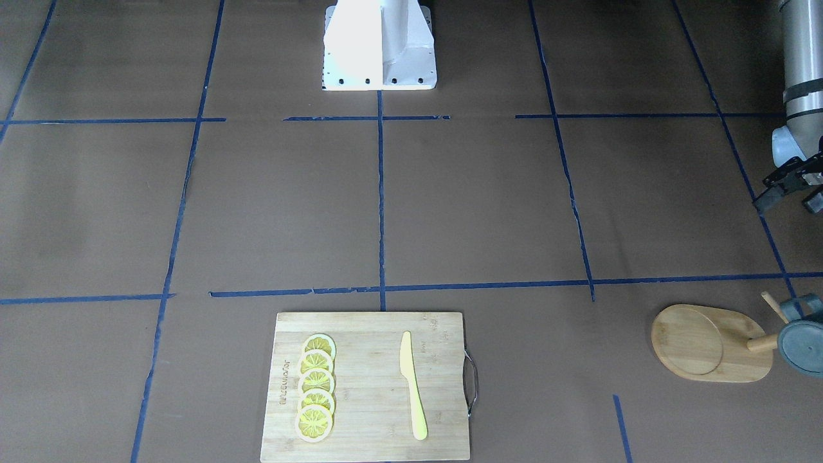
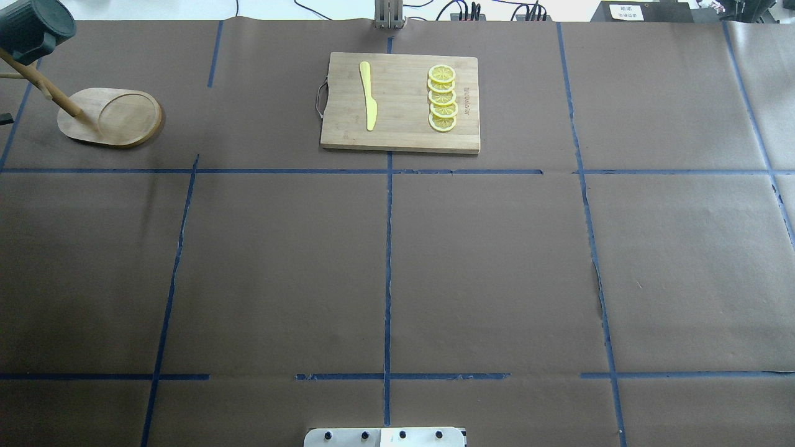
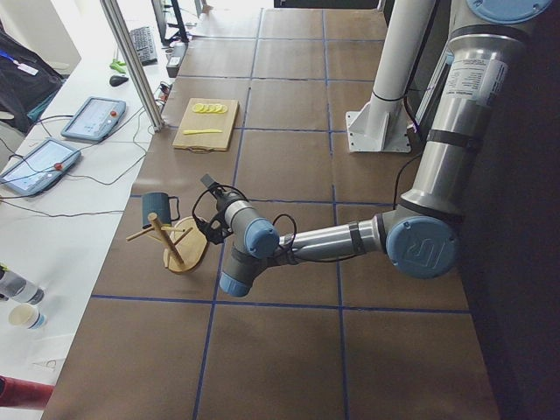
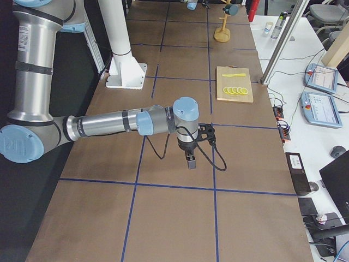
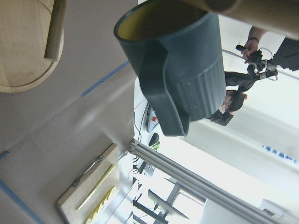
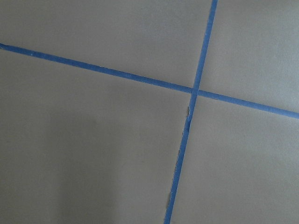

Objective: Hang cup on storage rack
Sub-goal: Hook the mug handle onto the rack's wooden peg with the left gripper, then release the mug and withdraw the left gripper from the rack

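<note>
The dark teal-grey ribbed cup sits upside down on a peg of the bamboo storage rack, at the table's far corner on my left. Both also show in the overhead view, the cup above the rack's oval base. The left wrist view shows the cup close up, its yellow inside visible. My left gripper is open and empty, apart from the rack and nearer the robot. My right gripper hangs low over bare table; it is open.
A bamboo cutting board with a metal handle holds several lemon slices and a yellow knife at the middle far edge. The white robot base stands at the near edge. Blue tape lines cross the brown table.
</note>
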Robot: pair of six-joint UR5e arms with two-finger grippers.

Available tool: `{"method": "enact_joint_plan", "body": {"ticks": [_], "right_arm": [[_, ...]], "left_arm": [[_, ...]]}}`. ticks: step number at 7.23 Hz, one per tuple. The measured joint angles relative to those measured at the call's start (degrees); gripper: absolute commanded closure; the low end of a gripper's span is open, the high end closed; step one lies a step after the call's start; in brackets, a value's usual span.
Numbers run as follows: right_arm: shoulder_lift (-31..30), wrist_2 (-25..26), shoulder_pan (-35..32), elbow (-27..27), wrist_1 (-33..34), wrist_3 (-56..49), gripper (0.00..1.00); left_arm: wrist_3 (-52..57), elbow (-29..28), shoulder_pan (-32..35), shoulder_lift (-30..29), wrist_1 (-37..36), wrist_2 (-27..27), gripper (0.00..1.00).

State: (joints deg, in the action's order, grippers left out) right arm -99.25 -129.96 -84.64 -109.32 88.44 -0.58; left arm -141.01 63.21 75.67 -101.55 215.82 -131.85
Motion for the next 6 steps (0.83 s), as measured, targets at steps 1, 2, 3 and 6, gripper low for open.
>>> {"method": "enact_joint_plan", "body": {"ticks": [1,2,3,6], "right_arm": [[-0.03,-0.04,0.00,0.04,0.04,0.02,0.00],[-0.06,-0.08,0.00,0.05,0.06,0.08,0.00],[-0.06,-0.13,0.00,0.07,0.07,0.14,0.00],[-0.07,-0.34,0.00,0.20,0.07,0.24,0.00]], "left_arm": [[7.54,1.57,3.65,0.43,-2.28,-7.90,0.00],[16.03,2.62,6.76,0.55,-5.06,-14.38,0.00],[26.02,3.03,8.22,0.61,-7.54,-17.72,0.00],[58.07,3.17,10.37,0.85,-19.10,-19.22,0.00]]}}
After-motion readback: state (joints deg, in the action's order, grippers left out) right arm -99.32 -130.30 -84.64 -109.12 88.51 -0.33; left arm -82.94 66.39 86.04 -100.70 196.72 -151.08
